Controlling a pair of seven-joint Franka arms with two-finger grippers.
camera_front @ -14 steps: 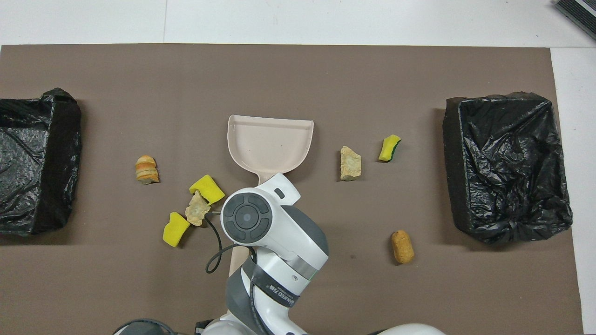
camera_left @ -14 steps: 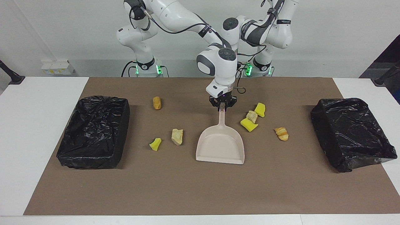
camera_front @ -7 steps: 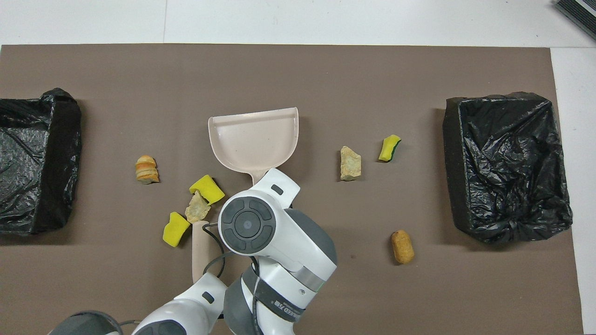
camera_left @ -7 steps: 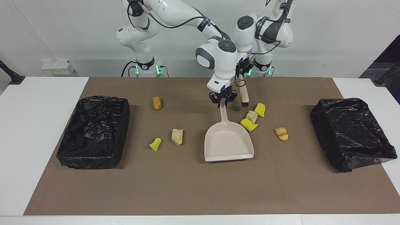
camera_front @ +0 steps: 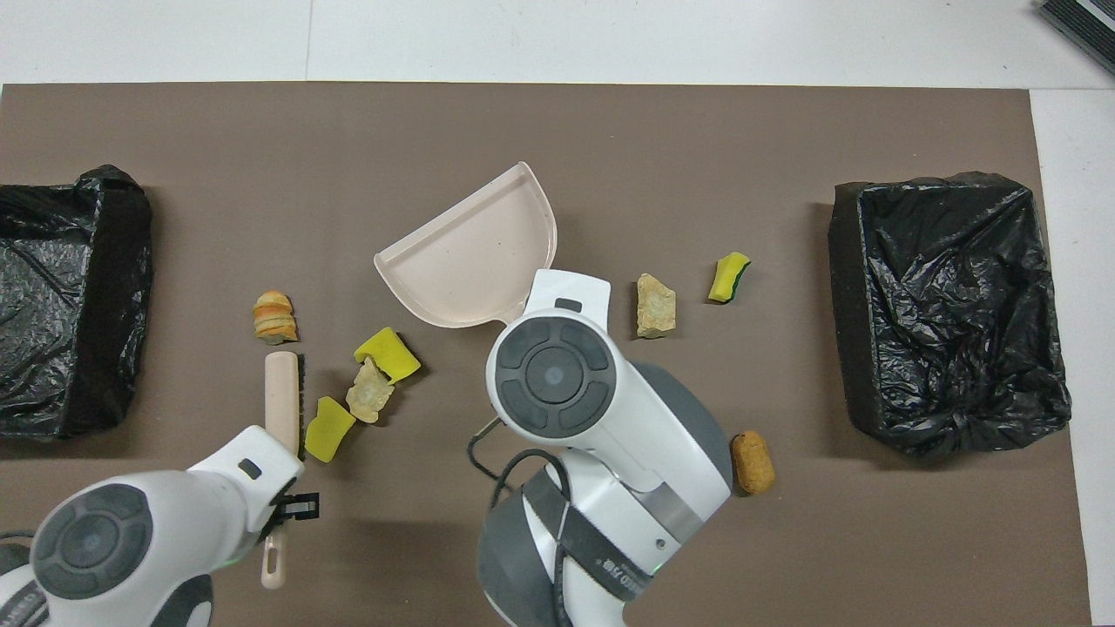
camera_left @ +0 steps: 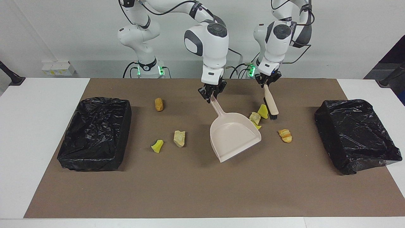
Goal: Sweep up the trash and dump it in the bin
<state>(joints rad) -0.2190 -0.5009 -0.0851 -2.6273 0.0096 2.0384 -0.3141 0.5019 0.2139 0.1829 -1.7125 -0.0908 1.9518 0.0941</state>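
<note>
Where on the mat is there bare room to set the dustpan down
The mat is bare along its edge farthest from the robots, between both bins. It is crowded around the dustpan and brush, where sponge wedges and a lump cluster.

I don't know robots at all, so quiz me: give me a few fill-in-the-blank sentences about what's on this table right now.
1. The right tool is shut on the handle of the beige ____.
2. The left tool is shut on the ____, whose bristles hang beside a yellow sponge wedge.
3. At each end of the brown mat sits a bin lined with ____ plastic.
4. The dustpan's scoop holds ____ trash so far.

Missing words: dustpan; brush; black; no
</note>
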